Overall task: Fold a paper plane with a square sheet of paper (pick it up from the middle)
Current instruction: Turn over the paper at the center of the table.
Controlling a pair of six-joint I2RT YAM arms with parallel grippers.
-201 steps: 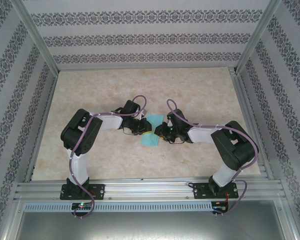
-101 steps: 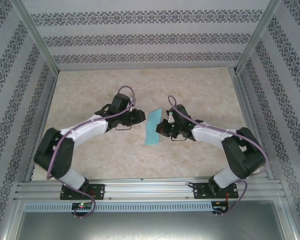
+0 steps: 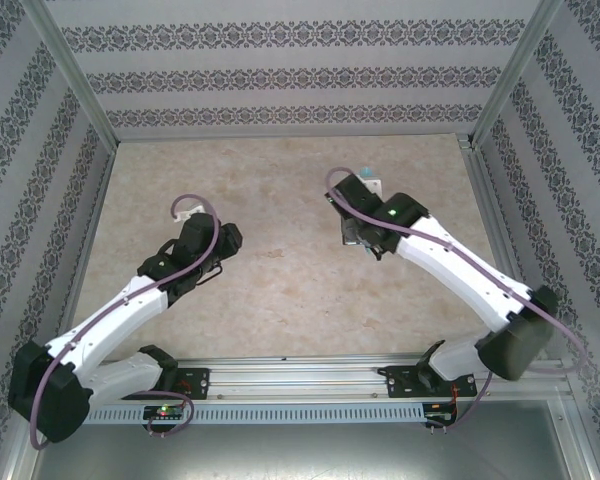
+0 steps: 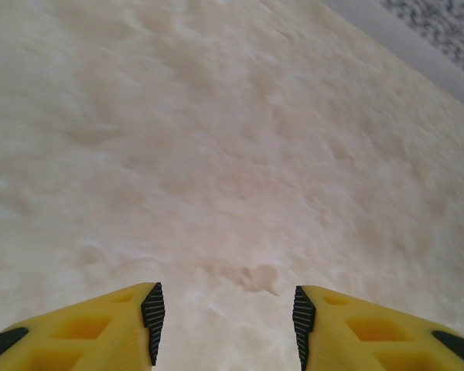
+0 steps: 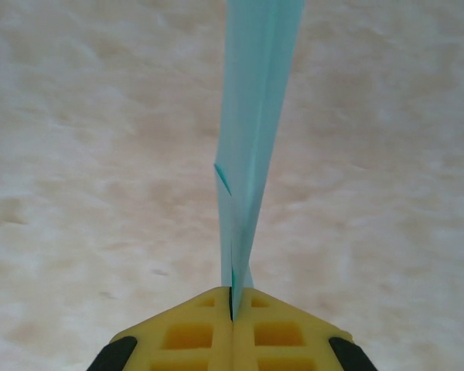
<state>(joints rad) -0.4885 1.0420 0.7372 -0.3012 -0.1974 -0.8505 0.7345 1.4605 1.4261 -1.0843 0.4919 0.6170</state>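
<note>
Paper plane (image 5: 251,139) is pinched in the closed right hand (image 5: 232,297), its long axis pointing straight out beyond the fingertips above the tabletop (image 4: 216,154), while the farther left hand (image 4: 224,313) is held apart, empty.

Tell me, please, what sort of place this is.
Likely a lab robot cell, not a home: an aluminium frame encloses the marbled table, with patterned wallpaper panels as walls.

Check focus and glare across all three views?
Top external: even, diffuse light, sharp, no glare on the table. Left wrist: fingers crisp, marbled surface soft. Right wrist: teal paper sharp near the right gripper, softening toward its far end.
</note>
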